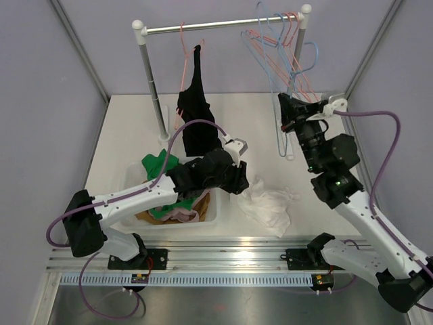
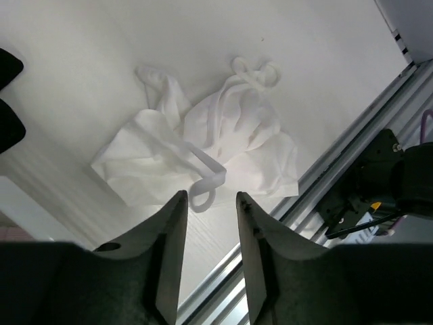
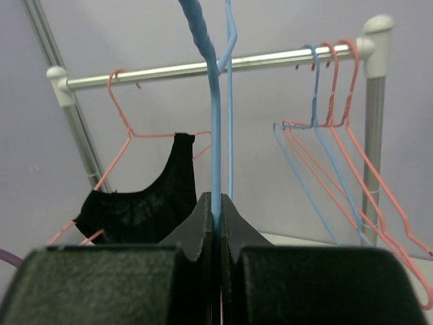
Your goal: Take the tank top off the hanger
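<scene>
L end effector [image 2: 211, 198] released over white tank top [image 2: 237, 135]; strap loop [image 2: 215, 177] may snag it. R end effector [image 3: 218, 203] clenched on blue hanger [image 3: 215, 135], could tangle w/ spare hangers [image 1: 274, 51].

A crumpled white cloth tank top [image 1: 267, 203] lies on the white desk [image 1: 128, 128], just right of a white plastic bin [image 1: 189, 222] of clothes. The left tool [image 2: 211, 200] hangs over its left side. Behind stands a metal clothes rail [image 1: 216, 26]. A black tank top [image 1: 196, 115] hangs at its left and thin wire hangers [image 1: 277, 57] bunch at its right. Before these, the right tool [image 1: 285, 112] pinches a blue wire hanger [image 3: 216, 149], perhaps off the rail.
</scene>
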